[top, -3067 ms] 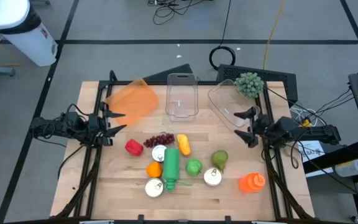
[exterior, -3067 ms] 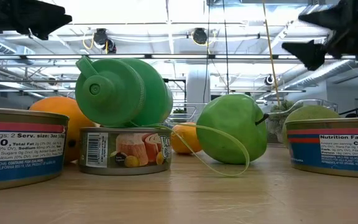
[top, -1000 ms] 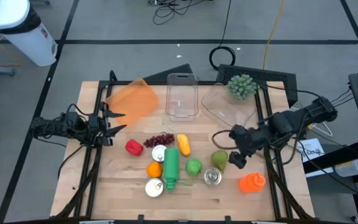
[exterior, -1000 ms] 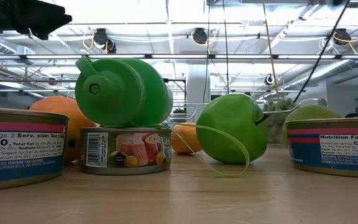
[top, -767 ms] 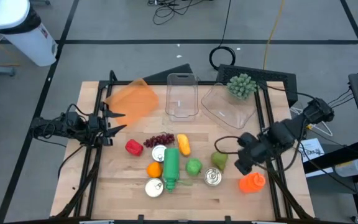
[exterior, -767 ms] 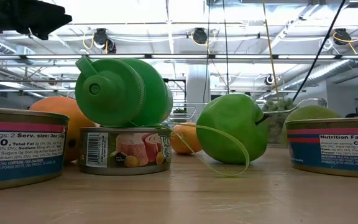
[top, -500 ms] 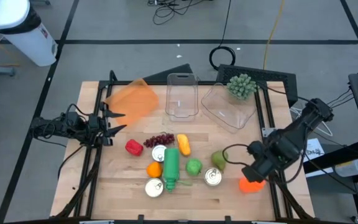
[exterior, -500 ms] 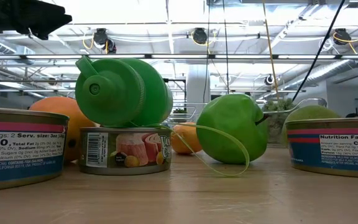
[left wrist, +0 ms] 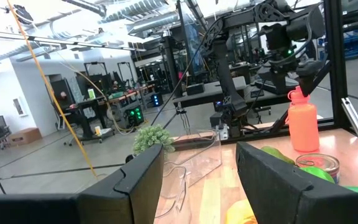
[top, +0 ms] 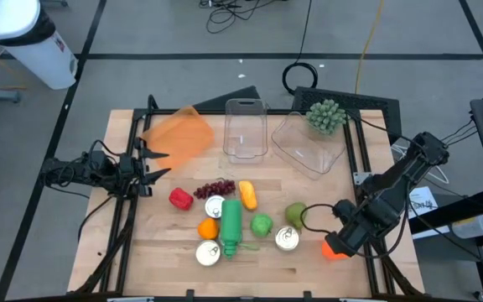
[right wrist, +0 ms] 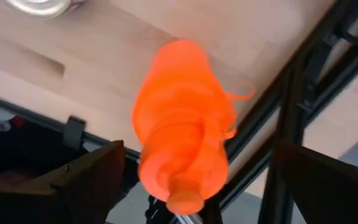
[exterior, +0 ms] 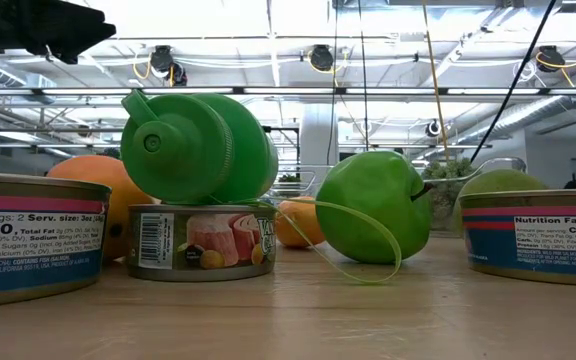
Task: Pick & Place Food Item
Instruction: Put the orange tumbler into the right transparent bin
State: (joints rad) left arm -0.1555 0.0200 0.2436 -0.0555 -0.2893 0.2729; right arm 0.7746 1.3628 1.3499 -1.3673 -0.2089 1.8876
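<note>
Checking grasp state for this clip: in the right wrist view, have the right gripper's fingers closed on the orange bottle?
No. The right gripper is open, its fingers spread wide on either side of the orange bottle without touching it.

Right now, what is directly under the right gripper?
The orange bottle stands on the wooden table, between the open fingers of the right gripper. From above, the arm covers most of it.
</note>
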